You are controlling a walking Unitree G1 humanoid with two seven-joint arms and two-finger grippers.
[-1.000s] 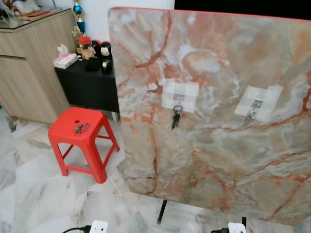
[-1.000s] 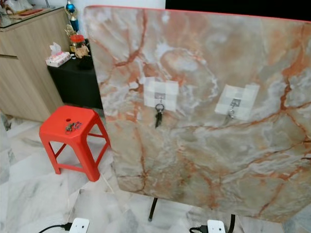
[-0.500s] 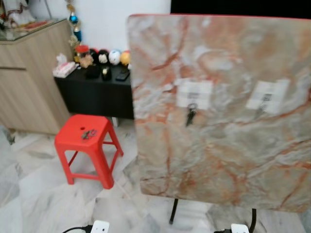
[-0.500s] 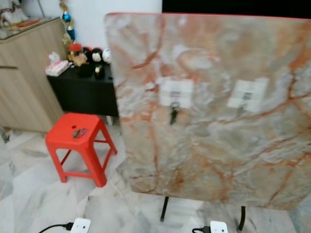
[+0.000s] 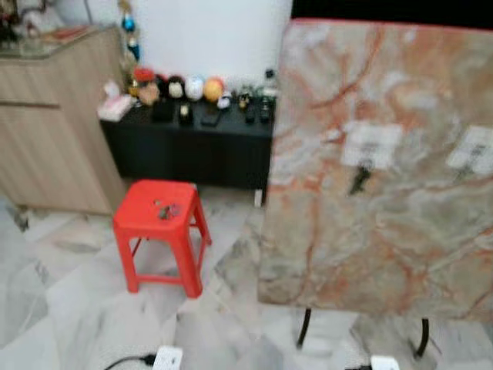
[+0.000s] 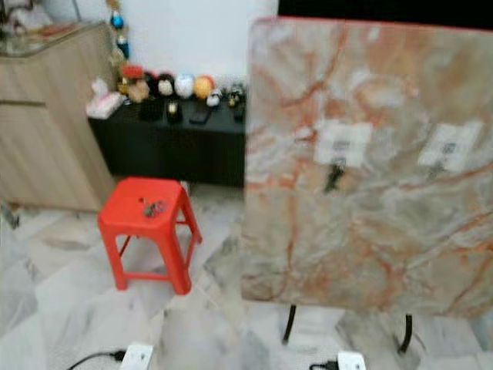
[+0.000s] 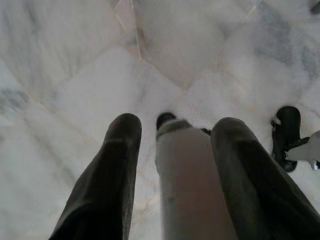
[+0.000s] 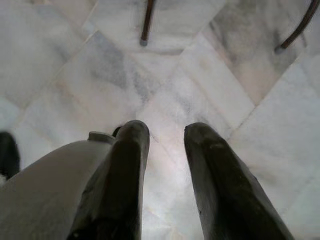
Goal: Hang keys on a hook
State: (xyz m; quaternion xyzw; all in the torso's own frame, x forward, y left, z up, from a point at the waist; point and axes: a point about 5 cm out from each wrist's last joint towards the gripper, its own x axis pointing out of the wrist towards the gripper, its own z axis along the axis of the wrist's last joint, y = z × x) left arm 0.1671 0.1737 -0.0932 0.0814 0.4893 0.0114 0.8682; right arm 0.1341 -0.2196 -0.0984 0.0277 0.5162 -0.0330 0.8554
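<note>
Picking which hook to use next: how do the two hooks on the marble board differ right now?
The left hook has a dark bunch of keys hanging from it; the right hook shows no such bunch, though blur hides fine detail. The left one sits nearer the board's middle, the right one near its edge. Both sit on pale square patches at similar height.

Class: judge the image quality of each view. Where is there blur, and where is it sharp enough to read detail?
Left eye and right eye views: smeared throughout; the keys on the red stool and those on the marble board are mere smudges. Left wrist view: soft, left pincer over pale floor. Right wrist view: sharper, right pincer dark, tile seams readable.
</note>
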